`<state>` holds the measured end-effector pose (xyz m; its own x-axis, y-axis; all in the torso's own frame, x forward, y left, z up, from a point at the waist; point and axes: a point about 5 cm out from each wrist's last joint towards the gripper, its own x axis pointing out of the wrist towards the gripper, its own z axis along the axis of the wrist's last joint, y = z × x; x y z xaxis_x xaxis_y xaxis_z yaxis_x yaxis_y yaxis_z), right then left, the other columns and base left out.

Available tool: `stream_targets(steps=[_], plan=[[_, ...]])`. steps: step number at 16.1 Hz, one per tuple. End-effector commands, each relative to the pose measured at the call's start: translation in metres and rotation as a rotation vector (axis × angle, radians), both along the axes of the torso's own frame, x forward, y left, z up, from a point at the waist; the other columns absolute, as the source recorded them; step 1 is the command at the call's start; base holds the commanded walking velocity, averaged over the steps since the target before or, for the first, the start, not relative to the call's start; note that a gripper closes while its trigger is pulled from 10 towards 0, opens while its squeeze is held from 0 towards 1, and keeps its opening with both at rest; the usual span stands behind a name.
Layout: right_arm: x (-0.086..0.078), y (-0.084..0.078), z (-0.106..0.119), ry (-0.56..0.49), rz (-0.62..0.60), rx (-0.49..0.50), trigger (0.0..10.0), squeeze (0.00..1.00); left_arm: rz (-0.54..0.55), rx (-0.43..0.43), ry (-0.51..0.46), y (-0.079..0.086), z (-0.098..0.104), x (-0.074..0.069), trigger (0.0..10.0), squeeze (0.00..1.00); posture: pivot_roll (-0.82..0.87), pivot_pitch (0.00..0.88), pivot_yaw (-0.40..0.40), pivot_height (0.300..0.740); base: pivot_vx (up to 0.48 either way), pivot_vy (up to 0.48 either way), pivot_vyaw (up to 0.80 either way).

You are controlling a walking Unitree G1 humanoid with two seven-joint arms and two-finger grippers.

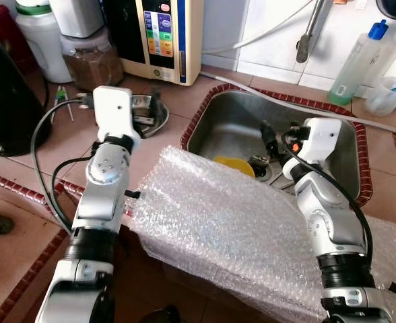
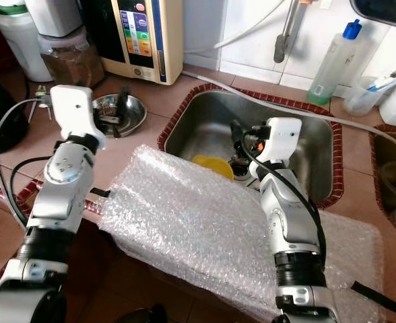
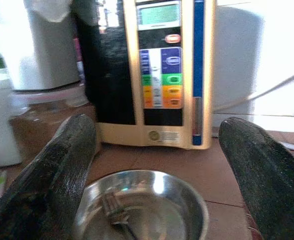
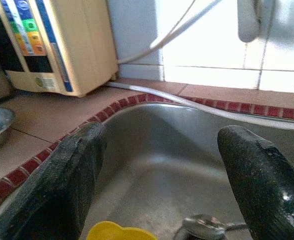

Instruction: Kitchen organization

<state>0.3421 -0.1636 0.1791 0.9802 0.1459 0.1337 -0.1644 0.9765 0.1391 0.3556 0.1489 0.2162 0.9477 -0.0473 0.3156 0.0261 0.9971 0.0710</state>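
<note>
**Both grippers poised over counter and sink, nothing yet in hand**

The left gripper (image 3: pixel 157 185) hovers just above a steel bowl (image 1: pixel 147 113) on the tiled counter (image 1: pixel 56 151), its two black fingers spread wide and empty. A fork (image 3: pixel 114 212) lies inside the bowl, so this spread looks like a lineup for reaching in or taking the rim. Behind the bowl stands a cream water ionizer (image 3: pixel 162 70) with coloured buttons.

The right gripper (image 4: pixel 159 190) hangs over the steel sink (image 1: pixel 232 118), fingers likewise wide apart and holding nothing. Below it sit a yellow cup (image 1: pixel 235 165) and a spoon (image 4: pixel 202 227) near the drain, probably its targets.

A sheet of bubble wrap (image 1: pixel 238 229) drapes across the counter edge between the arms, covering the sink's near rim. A green soap bottle (image 1: pixel 358 64) stands by the wall.
</note>
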Motion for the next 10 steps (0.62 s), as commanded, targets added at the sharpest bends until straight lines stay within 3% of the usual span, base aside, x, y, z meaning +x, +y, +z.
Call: stream_targets(steps=[1,2,4,6,10], plan=[[-0.007,0.005,0.000,0.023,0.051,0.077,10.0,0.00,-0.006,-0.031,0.022,0.003,-0.002,-0.005,10.0,0.00,-0.04,0.106,0.031,0.740,0.000,0.000,0.00],[-0.012,0.011,0.001,0.044,0.063,0.104,10.0,0.00,0.020,0.003,0.025,0.007,-0.006,-0.007,10.0,0.00,-0.03,0.103,0.028,0.740,0.000,0.000,0.00],[-0.016,0.023,0.007,-0.014,0.097,0.010,10.0,0.00,0.062,-0.001,0.076,0.014,-0.014,-0.004,10.0,0.00,-0.04,0.098,0.028,0.740,0.000,0.000,0.00],[-0.022,0.037,0.009,0.022,0.208,0.069,10.0,0.00,0.062,-0.025,0.126,0.014,-0.017,0.005,10.0,0.00,-0.04,0.096,0.028,0.740,0.000,0.000,0.00],[-0.028,0.048,0.017,-0.011,0.296,0.132,10.0,0.00,0.089,-0.092,0.291,0.016,-0.025,0.028,10.0,0.00,-0.05,0.097,0.036,0.740,0.000,0.000,0.00]])
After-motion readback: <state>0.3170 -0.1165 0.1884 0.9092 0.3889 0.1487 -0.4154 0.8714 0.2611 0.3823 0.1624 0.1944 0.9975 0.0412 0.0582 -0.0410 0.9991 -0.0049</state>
